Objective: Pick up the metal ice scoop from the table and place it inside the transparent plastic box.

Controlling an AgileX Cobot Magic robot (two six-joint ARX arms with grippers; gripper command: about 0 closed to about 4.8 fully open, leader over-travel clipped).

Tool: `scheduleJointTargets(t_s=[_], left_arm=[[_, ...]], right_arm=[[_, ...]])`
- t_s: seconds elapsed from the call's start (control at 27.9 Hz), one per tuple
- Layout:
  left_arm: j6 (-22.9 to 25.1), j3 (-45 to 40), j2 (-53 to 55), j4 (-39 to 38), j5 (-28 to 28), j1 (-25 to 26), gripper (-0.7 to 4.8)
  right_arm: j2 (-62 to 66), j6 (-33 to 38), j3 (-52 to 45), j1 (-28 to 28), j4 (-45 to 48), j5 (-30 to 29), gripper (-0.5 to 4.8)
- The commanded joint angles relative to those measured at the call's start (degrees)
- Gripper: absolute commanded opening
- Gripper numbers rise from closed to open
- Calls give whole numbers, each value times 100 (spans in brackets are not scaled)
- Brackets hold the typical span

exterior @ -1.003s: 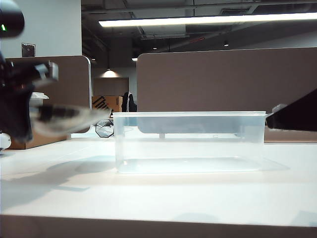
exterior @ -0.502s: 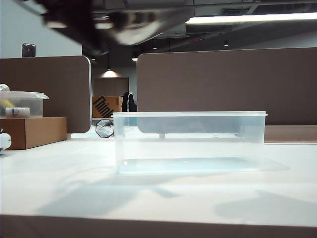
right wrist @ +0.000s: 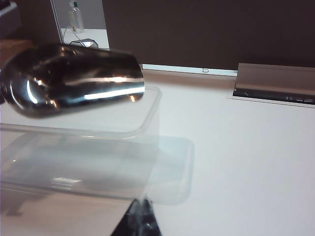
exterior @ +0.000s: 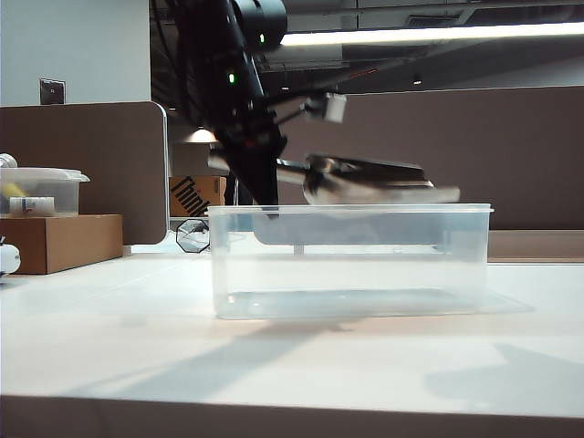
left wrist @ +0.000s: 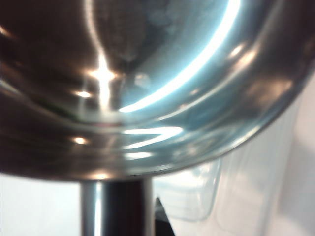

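While the left gripper [exterior: 274,169] stays clamped on the metal ice scoop [exterior: 370,181], the scoop hangs just above the transparent plastic box [exterior: 347,260]. Right gripper [right wrist: 140,219]: only a dark tip shows beside the box; it is shut and empty.

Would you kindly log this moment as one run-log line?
phase: carry | left gripper: shut on metal ice scoop, above transparent plastic box | right gripper: shut, empty | scoop not yet in box
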Motion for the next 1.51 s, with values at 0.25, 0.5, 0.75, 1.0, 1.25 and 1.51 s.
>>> scheduleJointTargets(t_s=[0.25,0.5,0.75,1.0,1.25,1.51], left_arm=[[660,44,356,302,149,7,-6],[658,44,348,588,-774,-7,58],[660,44,348,623,-868,-9,192],[660,48,304,870,-1386,-83,192],[660,50,-120,1158,-2564,-168,181],[-1351,42,-1226,780,-1202,-149,-6]], right_arm=[[4,-13,4,2,87,-20,-1],[4,-13,4,2,87,-20,-1],[4,-13,4,4,87,-17,-1],[4,-13,4,9,87,-17,-1],[4,-13,4,391,85,-9,-1],[4,-13,4,1108,87,-11,-1]])
